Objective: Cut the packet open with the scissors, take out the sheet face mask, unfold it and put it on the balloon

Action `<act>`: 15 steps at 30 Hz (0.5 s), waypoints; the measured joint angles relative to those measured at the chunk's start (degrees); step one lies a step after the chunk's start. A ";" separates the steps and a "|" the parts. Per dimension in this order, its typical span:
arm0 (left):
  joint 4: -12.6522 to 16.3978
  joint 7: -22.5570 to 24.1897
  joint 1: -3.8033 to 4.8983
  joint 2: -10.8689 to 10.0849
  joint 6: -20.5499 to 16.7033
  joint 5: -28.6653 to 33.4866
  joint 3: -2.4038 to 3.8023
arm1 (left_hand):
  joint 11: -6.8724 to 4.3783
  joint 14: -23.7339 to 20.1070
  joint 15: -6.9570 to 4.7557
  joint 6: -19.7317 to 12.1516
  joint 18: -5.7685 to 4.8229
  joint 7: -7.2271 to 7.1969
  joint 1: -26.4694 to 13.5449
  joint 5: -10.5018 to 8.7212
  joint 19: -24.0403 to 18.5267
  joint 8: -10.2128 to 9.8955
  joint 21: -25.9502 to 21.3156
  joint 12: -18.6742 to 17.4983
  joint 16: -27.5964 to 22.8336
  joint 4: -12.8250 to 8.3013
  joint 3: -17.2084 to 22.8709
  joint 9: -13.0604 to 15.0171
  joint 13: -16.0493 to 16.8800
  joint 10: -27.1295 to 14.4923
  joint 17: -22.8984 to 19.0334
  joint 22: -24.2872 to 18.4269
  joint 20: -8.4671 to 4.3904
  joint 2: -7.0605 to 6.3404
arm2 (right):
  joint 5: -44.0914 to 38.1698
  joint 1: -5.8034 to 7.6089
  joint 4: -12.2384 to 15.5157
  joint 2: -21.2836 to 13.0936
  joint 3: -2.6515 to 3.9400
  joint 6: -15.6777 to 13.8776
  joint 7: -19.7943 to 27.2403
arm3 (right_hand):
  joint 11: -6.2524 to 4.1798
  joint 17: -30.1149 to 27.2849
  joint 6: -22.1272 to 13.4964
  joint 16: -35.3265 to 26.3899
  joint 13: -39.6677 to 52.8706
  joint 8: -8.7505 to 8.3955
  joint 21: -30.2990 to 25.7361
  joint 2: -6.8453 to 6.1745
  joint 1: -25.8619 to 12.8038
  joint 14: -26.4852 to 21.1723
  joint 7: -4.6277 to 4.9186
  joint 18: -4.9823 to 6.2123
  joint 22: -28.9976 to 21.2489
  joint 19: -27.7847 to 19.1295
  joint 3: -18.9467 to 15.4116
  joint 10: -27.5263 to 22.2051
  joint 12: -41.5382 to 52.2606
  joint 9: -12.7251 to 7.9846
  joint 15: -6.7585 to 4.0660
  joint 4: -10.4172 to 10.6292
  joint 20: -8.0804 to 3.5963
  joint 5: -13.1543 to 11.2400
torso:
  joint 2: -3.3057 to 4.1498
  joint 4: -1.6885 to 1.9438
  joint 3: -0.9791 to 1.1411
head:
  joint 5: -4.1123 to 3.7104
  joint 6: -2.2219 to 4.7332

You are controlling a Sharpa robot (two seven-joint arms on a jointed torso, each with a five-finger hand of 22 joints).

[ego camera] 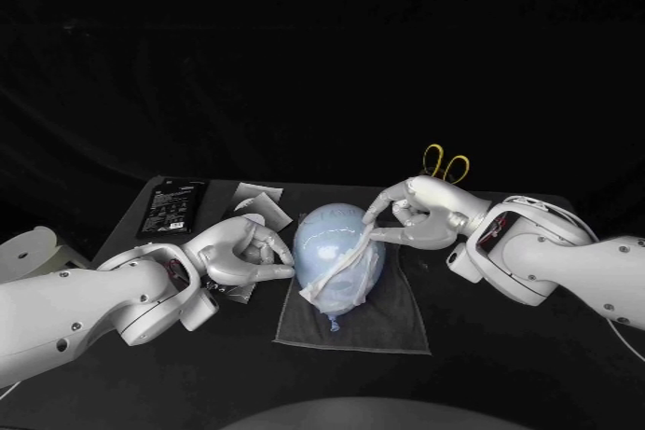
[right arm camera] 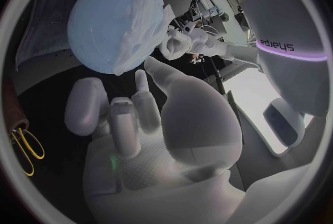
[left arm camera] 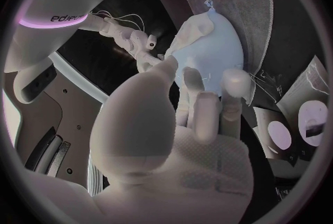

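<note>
A pale blue balloon [ego camera: 322, 248] [left arm camera: 215, 51] [right arm camera: 104, 18] lies on a grey cloth [ego camera: 390, 327], knot toward me. The white sheet mask [ego camera: 352, 255] [left arm camera: 188, 32] [right arm camera: 149, 32] is draped over the balloon's right side, its edge running as a tight strip toward the knot. My right hand [ego camera: 419, 215] [right arm camera: 139, 124] pinches the mask's upper edge at the balloon's top right. My left hand [ego camera: 249, 253] [left arm camera: 187, 124] holds nothing, and its fingertips [left arm camera: 236, 82] rest against the balloon's left side. Yellow-handled scissors [ego camera: 446, 164] [right arm camera: 24, 149] lie behind the right hand.
A black packet [ego camera: 175, 209] lies at the table's back left. Cut-open packet pieces [ego camera: 259, 199] [left arm camera: 298, 118] sit beside it, just behind the left hand. The cloth [left arm camera: 257, 7] reaches past the balloon toward the table's front.
</note>
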 measured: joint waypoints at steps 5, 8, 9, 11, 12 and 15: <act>0.66 1.26 -0.51 -0.01 -1.81 -3.16 -0.09 | 0.21 -0.26 0.18 0.00 0.00 0.00 0.00 0.00 -0.51 0.00 -1.30 -0.70 -0.41 0.24 -0.24 -0.01 -0.95 -0.57 -1.20 -0.77 0.11 0.00 | -6.01 -0.42 1.14 0.26 -0.01 -0.51 0.59 | -0.21 -0.04 0.34 0.00 0.11 0.00 0.27 0.00 0.00 0.10 -0.34 -0.27 0.00 0.23 0.06 0.21 0.00 -0.06 -0.10 -0.07 0.02 0.00 | 0.04 -0.01 -0.04 | 0.16 -0.13; 1.06 1.73 -0.66 -0.02 -2.73 -4.60 -0.36 | 0.20 -0.25 0.18 -0.09 0.00 0.09 0.00 0.00 -0.51 0.00 -1.30 -0.70 -0.42 0.39 -0.38 -0.01 -0.93 -0.58 -0.99 -0.78 0.11 0.00 | -8.93 -0.58 1.59 0.51 -0.02 -0.71 0.70 | -0.24 -0.13 0.72 0.00 0.12 -0.22 0.66 0.00 0.00 0.19 -0.32 -0.28 -0.01 0.39 0.06 0.39 0.00 -0.10 -0.19 -0.06 0.02 -0.23 | 0.07 -0.01 -0.04 | 0.26 -0.20; 1.28 1.87 -0.71 -0.01 -3.08 -5.16 -0.52 | 0.20 -0.25 0.18 -0.21 0.00 0.21 0.00 0.00 -0.51 0.00 -1.30 -0.70 -0.42 0.48 -0.48 -0.01 -0.90 -0.58 -0.62 -0.76 0.11 0.00 | -10.06 -0.63 1.70 0.66 -0.02 -0.77 0.72 | -0.24 -0.13 0.73 0.00 0.12 -0.22 0.66 0.01 0.00 0.19 -0.33 -0.28 -0.01 0.42 0.06 0.58 0.00 -0.12 -0.19 -0.06 -0.02 -0.23 | 0.08 -0.01 -0.04 | 0.30 -0.22; 1.56 2.01 -0.77 0.05 -3.59 -6.01 -0.71 | 0.20 -0.26 0.19 -0.31 0.00 0.31 0.00 0.00 -0.51 -0.22 -1.07 -0.70 -0.42 0.47 -0.78 -0.09 -0.89 -0.57 -0.31 -0.70 0.11 0.00 | -11.67 -0.75 1.84 0.86 -0.02 -0.84 0.72 | -0.22 -0.18 0.73 -0.01 0.12 -0.22 0.67 -0.16 0.16 0.00 -0.33 -0.28 -0.01 0.50 0.13 0.60 0.01 -0.12 -0.40 0.00 -0.09 -0.23 | 0.10 -0.01 -0.04 | 0.38 -0.29; 1.69 2.05 -0.78 0.12 -3.83 -6.42 -0.78 | 0.20 -0.26 0.18 -0.73 0.00 0.31 0.04 0.00 -0.51 -0.39 -1.07 -0.70 -0.42 0.63 -0.96 -0.11 -0.89 -0.58 -0.23 -0.65 0.11 -0.04 | -12.41 -0.84 1.90 0.97 -0.02 -0.86 0.72 | -0.22 -0.18 0.73 -0.01 0.11 -0.22 0.67 -0.22 0.22 0.00 -0.33 -0.28 -0.02 0.50 0.22 0.60 0.17 -0.12 -0.40 0.09 -0.09 -0.23 | 0.11 -0.01 -0.05 | 0.43 -0.31; 2.06 2.08 -0.82 0.50 -4.52 -7.59 -1.00 | 0.40 -0.13 0.31 -1.46 0.00 0.60 0.19 0.00 -0.47 -0.73 -0.58 -0.70 -0.41 1.04 -1.40 -0.29 -0.91 -0.78 0.61 -0.33 0.14 -0.19 | -14.51 -1.06 2.05 1.25 -0.02 -0.90 0.71 | -0.21 -0.18 0.91 -0.05 0.11 -0.37 0.67 -0.22 0.22 0.00 -0.51 -0.29 -0.04 0.50 0.22 0.60 0.22 -0.17 -0.40 0.09 -0.09 -0.39 | 0.13 -0.01 -0.07 | 0.52 -0.31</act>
